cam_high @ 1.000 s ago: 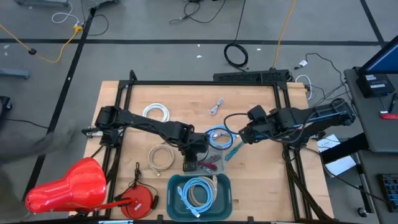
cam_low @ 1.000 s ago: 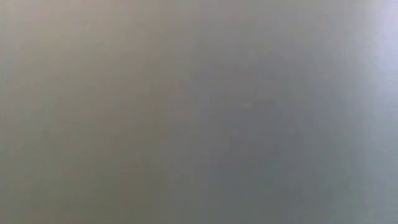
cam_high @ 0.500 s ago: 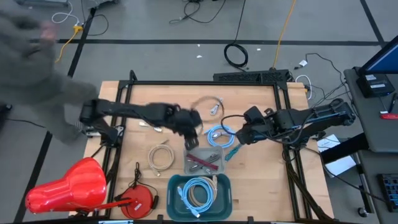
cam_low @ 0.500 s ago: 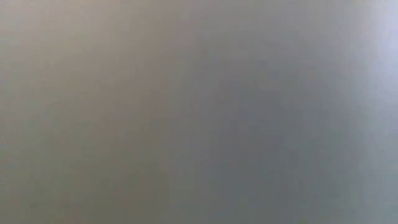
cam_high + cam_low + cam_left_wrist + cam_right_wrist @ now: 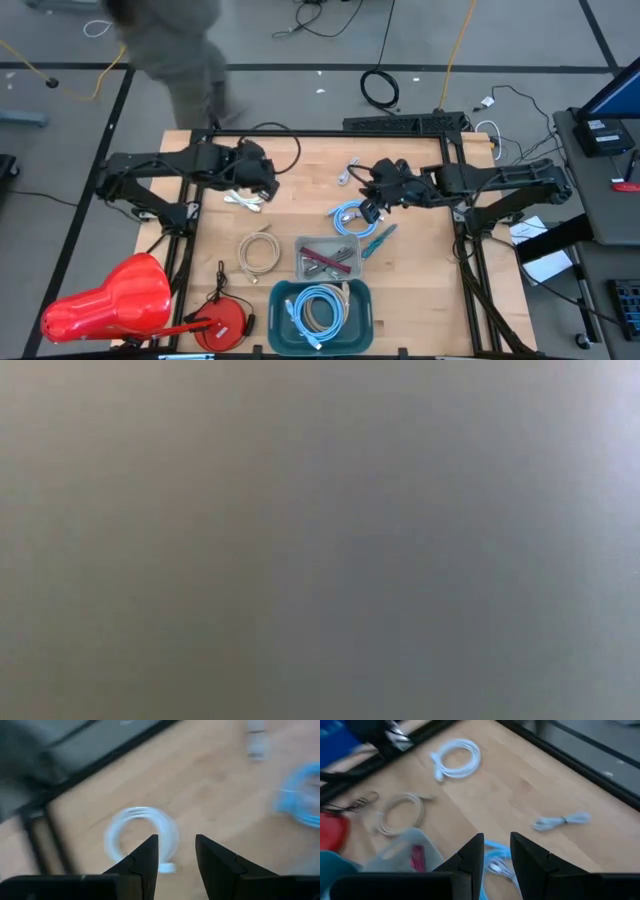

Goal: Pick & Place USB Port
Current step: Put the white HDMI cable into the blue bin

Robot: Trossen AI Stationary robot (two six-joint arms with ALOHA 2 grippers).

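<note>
While nothing is gripped, a reach step is judged | near: teal bin with cables, grey tray | mid: left gripper parted, empty, above white cable coil; next: descent, closure | right gripper parted, empty, by blue cable coil | far: person blurred | USB port not identifiable; low view blank

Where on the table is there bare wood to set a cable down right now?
Free: the right strip between the blue cable coil and the frame rail; also the middle, between the white coil and blue coil. Crowded: the front, around the grey tray and teal bin.
</note>
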